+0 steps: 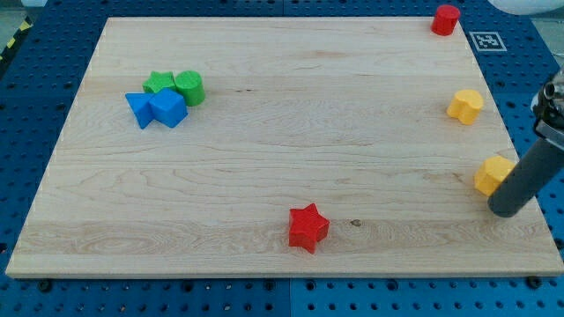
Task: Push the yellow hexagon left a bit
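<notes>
Yellow heart-like block sits near the right edge of the surface [291, 141], in the upper half of the camera view, upright and touching nothing. Well below it, the yellow hexagon [492, 174] lies at the same edge. My tip [507, 210] rests just beside that lower yellow block, at its lower right, and I can't tell if they touch; the rod slants up toward the view's right. So my tip is right beside the hexagon, at its lower right. No jaws on this rig, so nothing is grasped.

A red cylinder [446, 19] stands at the top right corner. A red star [307, 227] lies near the bottom edge, about centre. At upper left, a green star [159, 84], green cylinder [189, 88] and two blue blocks [139, 108] [168, 108] huddle together, touching.
</notes>
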Tool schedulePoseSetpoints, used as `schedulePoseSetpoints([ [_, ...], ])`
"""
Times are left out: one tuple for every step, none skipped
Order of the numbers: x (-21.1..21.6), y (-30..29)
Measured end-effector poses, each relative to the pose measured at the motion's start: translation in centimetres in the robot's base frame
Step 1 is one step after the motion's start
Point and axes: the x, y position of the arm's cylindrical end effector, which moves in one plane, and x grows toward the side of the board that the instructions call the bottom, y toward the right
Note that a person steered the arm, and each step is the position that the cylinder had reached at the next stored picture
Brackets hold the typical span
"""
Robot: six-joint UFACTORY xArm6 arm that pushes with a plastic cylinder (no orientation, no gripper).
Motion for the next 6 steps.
schedulePoseSetpoints([
  [-2.8,0.0],
  [-5.3,0.0],
  [-6.7,0.1],
  [-5.2,2.5],
  [-3.8,6.4],
  [-6.4,7.5],
])
